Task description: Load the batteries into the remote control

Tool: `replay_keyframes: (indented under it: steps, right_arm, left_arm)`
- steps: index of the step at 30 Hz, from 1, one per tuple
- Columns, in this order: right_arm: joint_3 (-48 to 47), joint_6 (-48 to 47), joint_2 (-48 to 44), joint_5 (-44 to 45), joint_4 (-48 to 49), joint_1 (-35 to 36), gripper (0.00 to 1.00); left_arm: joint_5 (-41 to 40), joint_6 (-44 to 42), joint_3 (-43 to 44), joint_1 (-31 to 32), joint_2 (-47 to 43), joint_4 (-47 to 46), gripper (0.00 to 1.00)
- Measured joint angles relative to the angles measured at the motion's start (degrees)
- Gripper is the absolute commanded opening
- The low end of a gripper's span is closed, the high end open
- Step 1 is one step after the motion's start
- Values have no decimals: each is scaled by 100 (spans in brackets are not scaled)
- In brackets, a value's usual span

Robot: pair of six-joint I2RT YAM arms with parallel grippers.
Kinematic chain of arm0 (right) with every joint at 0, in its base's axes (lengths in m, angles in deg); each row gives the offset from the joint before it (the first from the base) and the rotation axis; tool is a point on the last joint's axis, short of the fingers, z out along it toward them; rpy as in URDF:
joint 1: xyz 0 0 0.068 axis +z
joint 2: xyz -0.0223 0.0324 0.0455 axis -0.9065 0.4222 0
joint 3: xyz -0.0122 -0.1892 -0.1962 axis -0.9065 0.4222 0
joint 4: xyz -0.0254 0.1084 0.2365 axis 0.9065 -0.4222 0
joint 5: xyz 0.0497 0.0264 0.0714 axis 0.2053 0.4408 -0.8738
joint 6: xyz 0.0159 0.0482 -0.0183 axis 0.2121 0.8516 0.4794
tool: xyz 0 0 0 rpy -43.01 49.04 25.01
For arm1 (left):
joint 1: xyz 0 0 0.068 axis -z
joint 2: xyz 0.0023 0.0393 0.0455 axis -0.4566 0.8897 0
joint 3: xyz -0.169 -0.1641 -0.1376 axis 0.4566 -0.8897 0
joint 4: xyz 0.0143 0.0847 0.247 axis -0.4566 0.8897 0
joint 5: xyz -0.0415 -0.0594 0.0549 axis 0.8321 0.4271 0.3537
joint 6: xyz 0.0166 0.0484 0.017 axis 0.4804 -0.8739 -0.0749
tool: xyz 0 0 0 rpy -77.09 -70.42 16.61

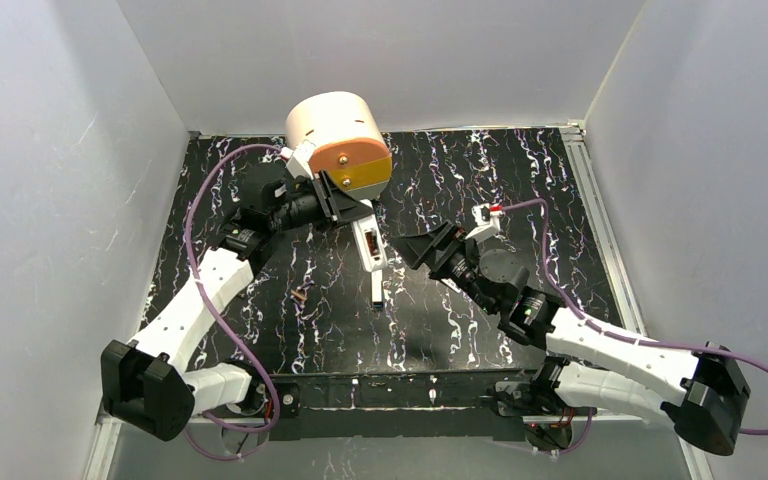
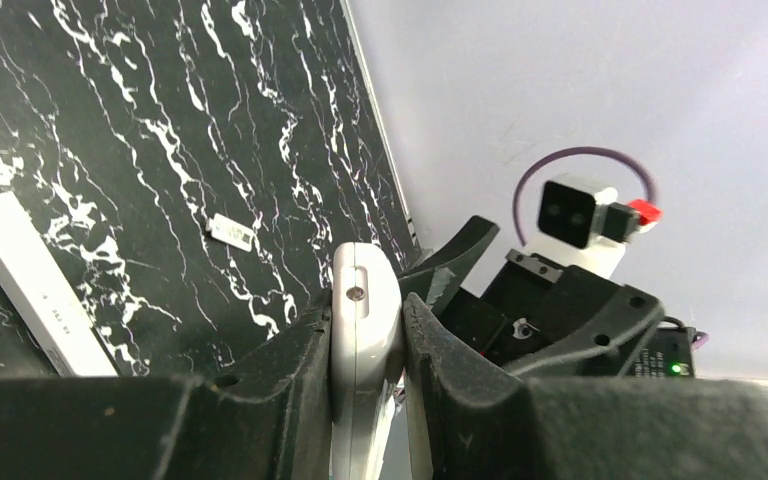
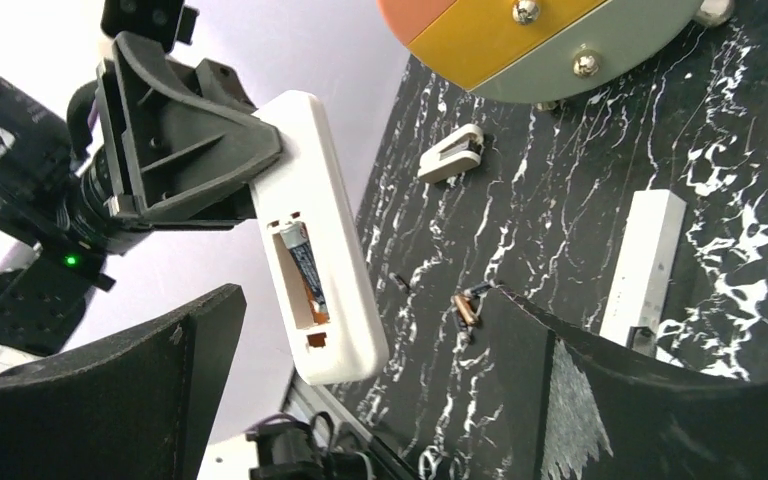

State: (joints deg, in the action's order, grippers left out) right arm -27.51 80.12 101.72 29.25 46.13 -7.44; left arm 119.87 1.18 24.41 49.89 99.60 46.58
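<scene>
L gripper (image 2: 367, 318) is clamped on the remote control (image 3: 325, 215), pinching it by the edges near one end, w/ the rest sticking out past the fingertips. Back cover's off and one battery (image 3: 303, 268) sits in the compartment. R gripper (image 1: 407, 248) is spread wide w/ nothing in it, just beside the remote's open back. 2nd battery (image 3: 467, 311) lies on the table (image 1: 480, 170) past the R fingers, near a long white bar (image 3: 646, 262). A small wedge piece (image 3: 451, 154) is farther out.

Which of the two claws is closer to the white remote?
Left. The left gripper is clamped on the remote control; the right gripper hangs open just beside it, not touching.
</scene>
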Motion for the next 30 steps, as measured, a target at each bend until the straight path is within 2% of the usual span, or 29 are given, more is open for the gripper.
replay_keyframes:
  steps: [9,15,24,30]
  right_arm:
    - [621,1749,315,44,1495,-179,99]
    - [658,2734,767,-72,1945,-251,99]
    - [527,3368,1851,-935,2883,-326,99]
    - [461,3567,2026,-1213,3237,-323,99]
  left_arm:
    - [214,15,-90,-358,-42,-258,0]
    - [225,151,-98,-376,-37,-350,0]
    - [330,229,-98,-376,-37,-380,0]
    - [361,229,-177,-376,-39,-424,0]
